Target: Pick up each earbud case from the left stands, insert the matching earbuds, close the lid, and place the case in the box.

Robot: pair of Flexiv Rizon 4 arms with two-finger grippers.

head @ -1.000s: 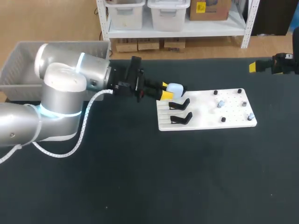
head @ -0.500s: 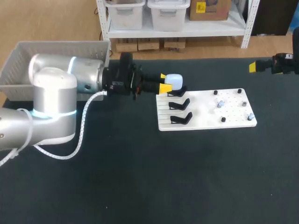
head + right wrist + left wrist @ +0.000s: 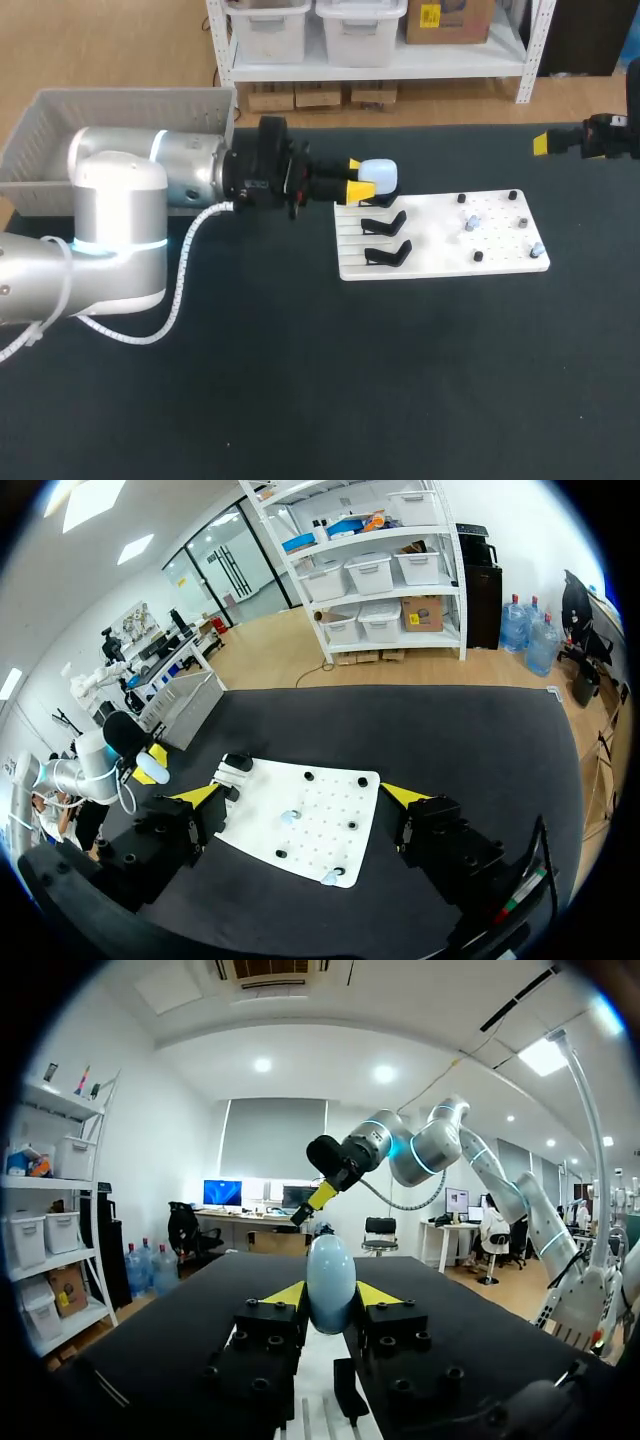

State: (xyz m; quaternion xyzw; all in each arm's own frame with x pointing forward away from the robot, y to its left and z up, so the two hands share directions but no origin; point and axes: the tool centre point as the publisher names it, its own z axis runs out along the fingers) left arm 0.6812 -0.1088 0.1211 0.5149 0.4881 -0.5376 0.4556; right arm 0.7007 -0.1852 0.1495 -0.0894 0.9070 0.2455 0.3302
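Two yellow tips of the left gripper (image 3: 352, 178) are being pressed against the earbud case (image 3: 378, 176) from opposite sides. The case is thus being held clamped, off the table, just over the rear left corner of the white board (image 3: 430, 262).

From the left wrist view the case (image 3: 330, 1282) is being shown end-on between the tips as a smooth, glossy, pale blue egg shape.

Just beneath and beside the case, black stands (image 3: 385, 222) are being carried in a row along the board's left part; the rearmost is partly being hidden by the case. Towards the board's right part, small pale earbuds (image 3: 470, 222) are being seated among short black pegs (image 3: 478, 256).

The flat, rigid board is being borne by a matte black table (image 3: 400, 380). A grey slatted plastic box (image 3: 60, 110) is being kept at the rear left, behind the left arm.

The right gripper (image 3: 300, 798) is being held well apart from the board, fingers spread wide with nothing between them.
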